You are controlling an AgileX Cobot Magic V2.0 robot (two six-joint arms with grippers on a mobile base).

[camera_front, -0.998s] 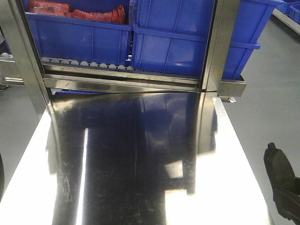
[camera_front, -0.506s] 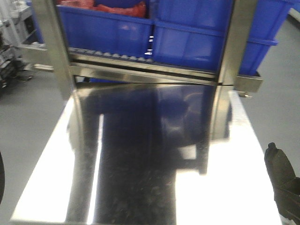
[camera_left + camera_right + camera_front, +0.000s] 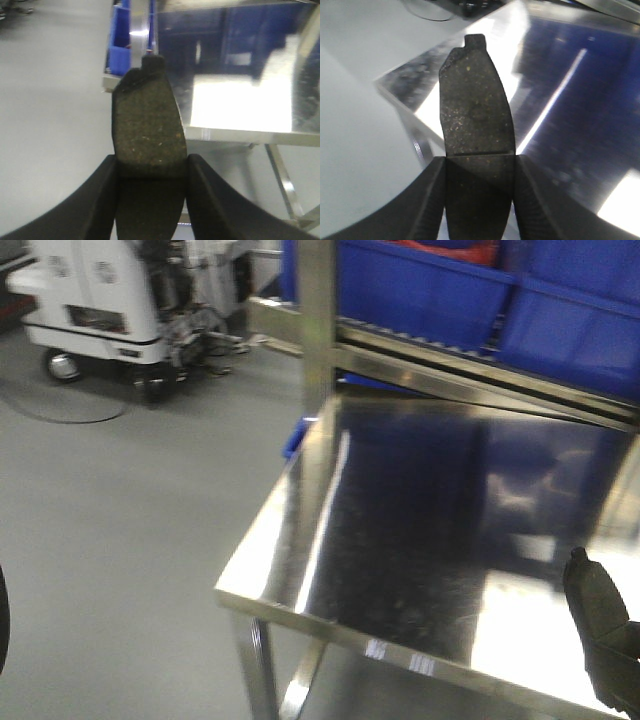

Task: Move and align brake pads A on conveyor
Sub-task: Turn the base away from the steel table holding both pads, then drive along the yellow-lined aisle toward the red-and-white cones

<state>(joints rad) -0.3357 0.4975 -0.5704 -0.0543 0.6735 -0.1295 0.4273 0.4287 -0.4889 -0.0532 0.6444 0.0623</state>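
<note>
You are carrying two of the brake pads A, one per arm. The left pad (image 3: 147,115) stands lengthwise out of the left jaws, end tab (image 3: 153,61) pointing away from the wrist. The jaws are closed on its long edges near the back end. The right pad (image 3: 476,105) sits the same way in the right jaws, which pinch it at or just behind the cross groove (image 3: 480,154), tab forward. Both pads look centred and straight in their grips, not skewed.

Neither pad is over its target. Below the left pad is grey floor (image 3: 55,125), with the corner of the shiny steel bench (image 3: 420,530) beside it. The right pad hangs over that bench's edge. The conveyor shows in none of the views, and the front view takes in the bench, the blue bins (image 3: 430,290) behind it and open floor.

This looks like the transit step, so keep both grips firm and both wrists level until the dark belt is in sight. When it is, bring the pads down flat, tabs facing the same way. Open the jaws only once each pad rests on the belt, because a drop from height could spoil the alignment. Keep well off the bench corner as you pass it.
</note>
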